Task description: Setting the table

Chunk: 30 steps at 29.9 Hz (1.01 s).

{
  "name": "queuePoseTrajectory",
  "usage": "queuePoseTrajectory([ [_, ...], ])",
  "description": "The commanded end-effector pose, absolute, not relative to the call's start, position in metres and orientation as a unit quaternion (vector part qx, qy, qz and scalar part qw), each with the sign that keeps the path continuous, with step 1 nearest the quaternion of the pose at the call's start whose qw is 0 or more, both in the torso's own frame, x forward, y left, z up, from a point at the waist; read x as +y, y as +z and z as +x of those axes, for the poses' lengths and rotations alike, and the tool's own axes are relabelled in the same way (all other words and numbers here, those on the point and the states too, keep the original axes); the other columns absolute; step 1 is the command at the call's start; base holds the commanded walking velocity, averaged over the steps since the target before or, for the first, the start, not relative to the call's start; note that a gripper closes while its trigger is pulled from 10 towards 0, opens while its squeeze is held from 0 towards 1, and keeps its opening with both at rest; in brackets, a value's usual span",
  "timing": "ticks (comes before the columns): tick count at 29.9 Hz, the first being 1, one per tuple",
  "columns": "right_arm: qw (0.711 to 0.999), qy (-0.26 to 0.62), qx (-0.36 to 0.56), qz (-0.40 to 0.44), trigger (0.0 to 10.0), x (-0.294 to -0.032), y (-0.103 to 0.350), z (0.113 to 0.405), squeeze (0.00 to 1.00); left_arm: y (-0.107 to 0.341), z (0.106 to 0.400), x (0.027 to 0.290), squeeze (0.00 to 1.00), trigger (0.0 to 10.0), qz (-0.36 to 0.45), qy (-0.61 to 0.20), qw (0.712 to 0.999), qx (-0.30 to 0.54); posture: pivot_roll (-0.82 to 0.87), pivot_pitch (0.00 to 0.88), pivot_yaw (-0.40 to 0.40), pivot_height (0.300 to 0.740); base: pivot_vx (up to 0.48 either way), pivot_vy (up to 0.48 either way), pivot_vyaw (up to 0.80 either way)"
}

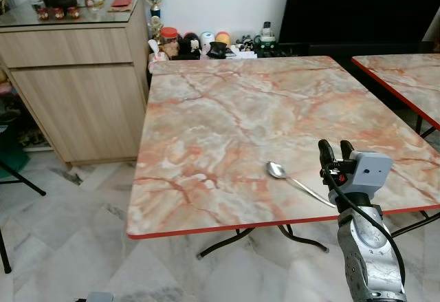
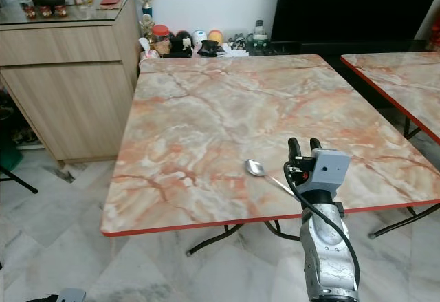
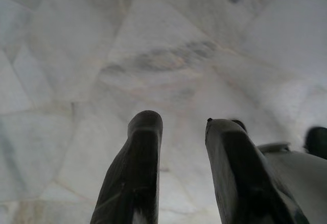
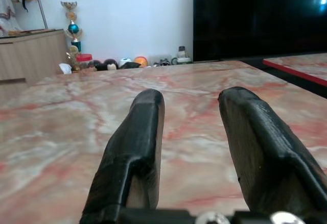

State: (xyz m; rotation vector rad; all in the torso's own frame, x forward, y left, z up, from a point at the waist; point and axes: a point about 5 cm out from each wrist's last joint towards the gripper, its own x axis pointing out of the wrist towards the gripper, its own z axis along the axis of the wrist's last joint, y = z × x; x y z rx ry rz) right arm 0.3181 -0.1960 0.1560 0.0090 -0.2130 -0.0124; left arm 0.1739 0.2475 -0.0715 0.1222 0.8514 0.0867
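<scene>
- The spoon [image 1: 297, 181] lies flat on the marble-patterned tabletop [image 1: 227, 116] near its front red edge, bowl pointing away from the robot.
- The right hand [image 1: 335, 152] hovers just beside the handle end, fingers [image 4: 134, 147] parted and empty.
- The spoon looks already placed, or else awaits regrasping; which one cannot be told.
- The next move likely calls for picking up the spoon.
- The left hand [image 3: 179, 147] hangs idle over the floor, fingers apart.
</scene>
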Motion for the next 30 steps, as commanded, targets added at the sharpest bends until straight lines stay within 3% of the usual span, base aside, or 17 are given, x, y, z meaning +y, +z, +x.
queuePoseTrajectory([
  [1,0.996,-0.005,-0.093,0.001,10.0,-0.1976,0.1521,0.3179,0.0,-0.0754,0.1673,0.2461,0.0,10.0,0.059,0.039,0.902,0.426,0.0,0.083,0.002,0.74,0.0,0.0,0.0],
  [10,0.996,-0.001,-0.089,-0.001,10.0,-0.1968,0.1509,0.3178,0.0,-0.0763,0.1656,0.2461,0.0,10.0,0.053,0.042,0.901,0.429,0.0,0.086,0.001,0.74,0.0,0.0,0.0],
  [14,0.996,0.009,-0.093,-0.01,10.0,-0.1935,0.1526,0.3179,0.0,-0.0763,0.1657,0.246,0.0,10.0,0.05,0.044,0.901,0.428,0.0,0.086,-0.001,0.74,0.287,0.0,0.0],
  [21,0.995,0.019,-0.097,-0.012,10.0,-0.1901,0.1533,0.3171,0.0,-0.0762,0.1661,0.2455,0.0,10.0,0.048,0.044,0.902,0.428,0.0,0.085,-0.002,0.74,0.386,0.0,0.72],
  [30,0.995,0.007,-0.099,-0.002,10.0,-0.1926,0.1548,0.3171,0.0,-0.0765,0.1661,0.2446,0.0,10.0,0.048,0.043,0.901,0.428,0.0,0.086,-0.006,0.74,0.254,0.0,0.0],
])
